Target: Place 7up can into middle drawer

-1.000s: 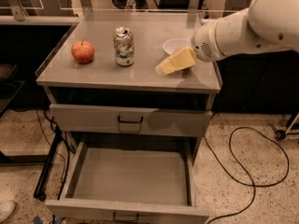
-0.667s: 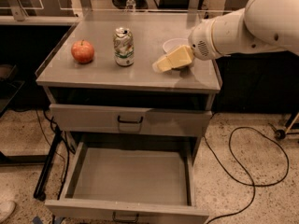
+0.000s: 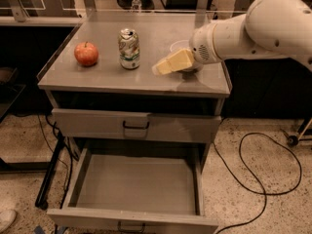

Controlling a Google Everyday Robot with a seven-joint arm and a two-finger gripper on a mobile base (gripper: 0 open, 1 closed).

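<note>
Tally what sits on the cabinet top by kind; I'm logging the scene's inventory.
Cans: 1, the 7up can
Fruit: 1, the apple
Bowls: 1, the white bowl, partly behind the gripper, which hovers right of the can
Total: 3

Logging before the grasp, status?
Gripper above cabinet top, right of 7up can, not touching. Can upright, middle drawer open below. Apple left of can, nothing between gripper and can.
</note>
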